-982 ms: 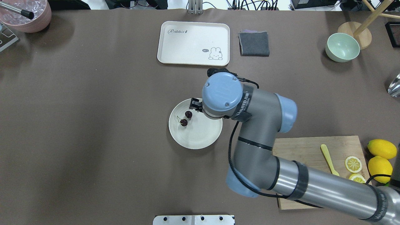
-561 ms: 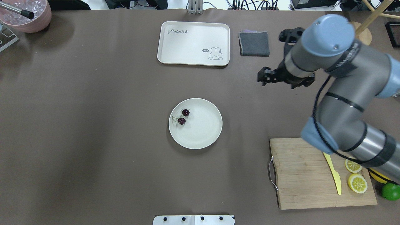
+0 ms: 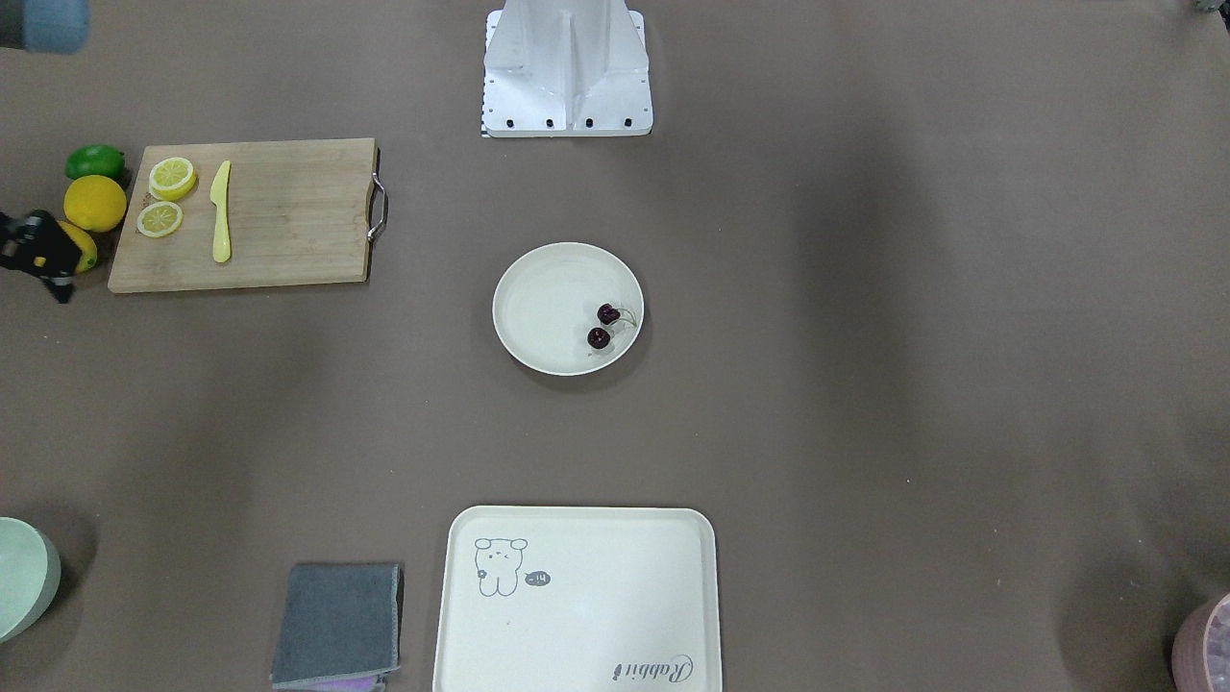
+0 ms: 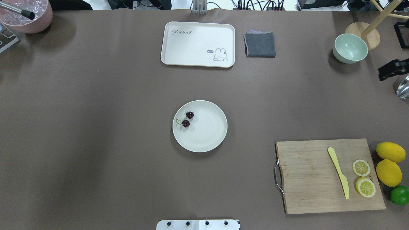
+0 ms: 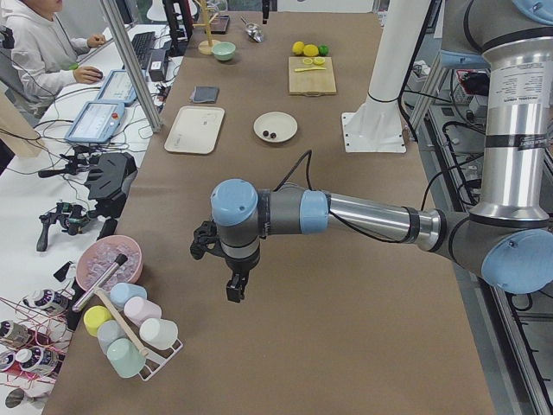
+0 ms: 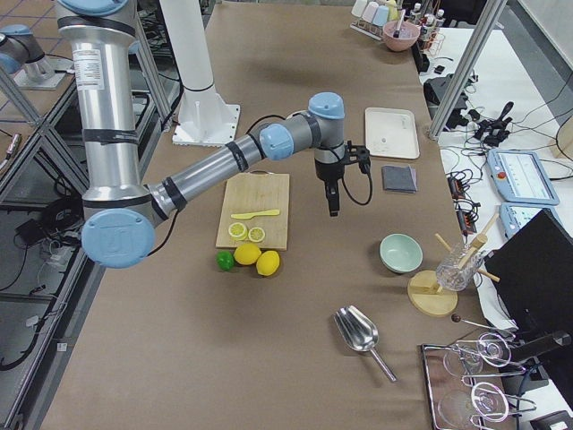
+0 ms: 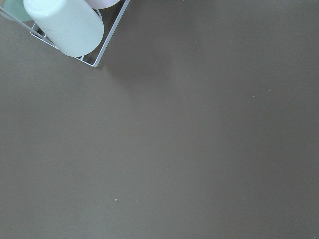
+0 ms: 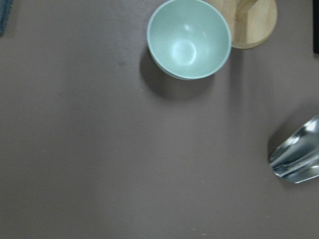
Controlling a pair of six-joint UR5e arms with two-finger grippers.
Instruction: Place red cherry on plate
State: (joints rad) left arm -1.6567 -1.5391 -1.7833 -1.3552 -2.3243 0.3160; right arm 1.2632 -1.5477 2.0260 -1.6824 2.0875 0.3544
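Observation:
The red cherry [image 4: 187,119], a pair of tiny dark fruits on thin stems, lies on the left part of the round off-white plate [image 4: 207,135] at mid-table; the front-facing view shows the cherry [image 3: 602,327] on the plate [image 3: 543,308] too. Nothing holds it. My right gripper [image 4: 388,72] hangs at the table's far right edge, near the green bowl, well away from the plate, and looks open and empty. My left gripper [image 5: 235,290] shows only in the exterior left view, above bare table beside a cup rack; it is empty, but I cannot tell whether it is open or closed.
A cream tray [image 4: 198,44] and a grey cloth [image 4: 259,44] lie at the back. A green bowl [image 4: 350,48] and a metal scoop [image 4: 403,88] sit far right. The cutting board [image 4: 313,179] carries a knife and lemon slices, with lemons beside it.
My right arm has swung away from the plate to the table's right edge. The cherry stays on the plate, shifted slightly left after the gripper left it.

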